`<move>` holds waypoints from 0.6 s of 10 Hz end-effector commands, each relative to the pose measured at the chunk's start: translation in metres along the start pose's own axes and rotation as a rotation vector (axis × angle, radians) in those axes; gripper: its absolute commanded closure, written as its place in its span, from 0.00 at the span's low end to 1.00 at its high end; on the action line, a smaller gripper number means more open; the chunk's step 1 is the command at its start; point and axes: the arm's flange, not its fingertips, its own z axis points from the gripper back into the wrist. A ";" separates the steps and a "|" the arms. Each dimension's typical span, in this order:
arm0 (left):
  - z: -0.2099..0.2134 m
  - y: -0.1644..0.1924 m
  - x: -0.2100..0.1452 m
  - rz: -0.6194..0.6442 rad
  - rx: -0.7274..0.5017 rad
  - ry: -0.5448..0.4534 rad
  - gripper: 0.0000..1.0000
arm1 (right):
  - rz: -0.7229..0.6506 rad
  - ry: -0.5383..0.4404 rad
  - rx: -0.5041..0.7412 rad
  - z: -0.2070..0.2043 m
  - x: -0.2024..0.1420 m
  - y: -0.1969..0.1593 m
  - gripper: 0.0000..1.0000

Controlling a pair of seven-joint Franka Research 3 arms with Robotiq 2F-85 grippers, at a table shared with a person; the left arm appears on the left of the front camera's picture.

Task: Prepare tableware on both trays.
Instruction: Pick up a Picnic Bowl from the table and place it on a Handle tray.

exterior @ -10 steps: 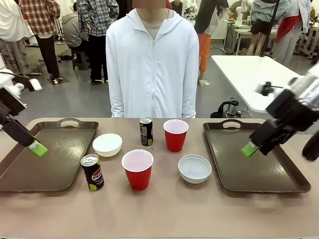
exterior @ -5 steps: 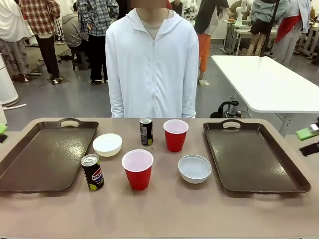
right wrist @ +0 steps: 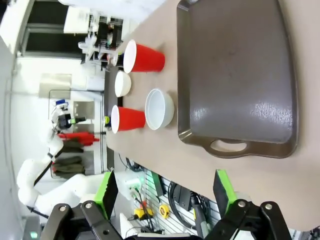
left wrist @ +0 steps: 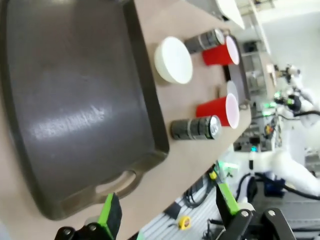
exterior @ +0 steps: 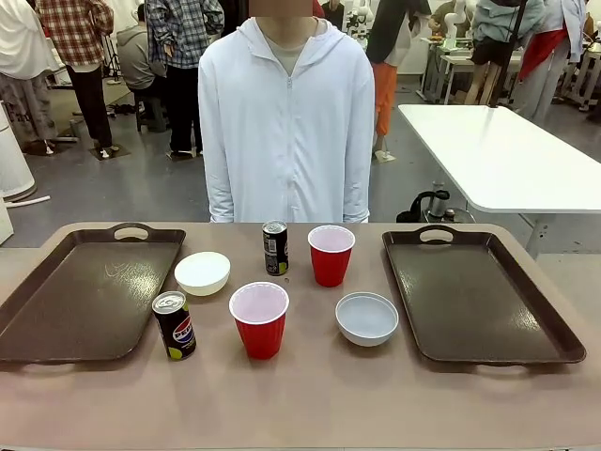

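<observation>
Left tool (left wrist: 167,200) and right tool (right wrist: 164,185) spread wide, pinching nothing. Pepsi can (exterior: 175,325) and near red cup (exterior: 259,319) standing mid-worktop (exterior: 300,404), between bare left tray (exterior: 84,301) and right tray (exterior: 479,301). Likely hazard: toppling either tall, light piece with a finger clipping its side.

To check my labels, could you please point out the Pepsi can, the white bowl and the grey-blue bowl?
Pepsi can (exterior: 176,331), front view, on its logo.
white bowl (exterior: 202,271), front view, middle of its inside.
grey-blue bowl (exterior: 367,317), front view, middle of its inside.
</observation>
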 end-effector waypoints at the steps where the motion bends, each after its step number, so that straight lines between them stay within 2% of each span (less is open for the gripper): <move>1: 0.004 -0.002 0.001 0.035 0.024 -0.051 0.00 | -0.007 -0.055 0.004 -0.004 0.007 -0.003 0.00; 4: 0.014 0.009 0.000 0.054 0.055 -0.052 0.00 | -0.034 -0.038 -0.013 -0.002 0.006 -0.010 0.00; 5: 0.013 0.007 0.000 0.061 0.072 -0.020 0.00 | -0.016 0.006 -0.022 -0.005 0.006 -0.009 0.00; 6: 0.013 0.008 -0.002 0.039 0.037 -0.052 0.00 | -0.040 -0.036 -0.010 0.001 0.004 -0.009 0.00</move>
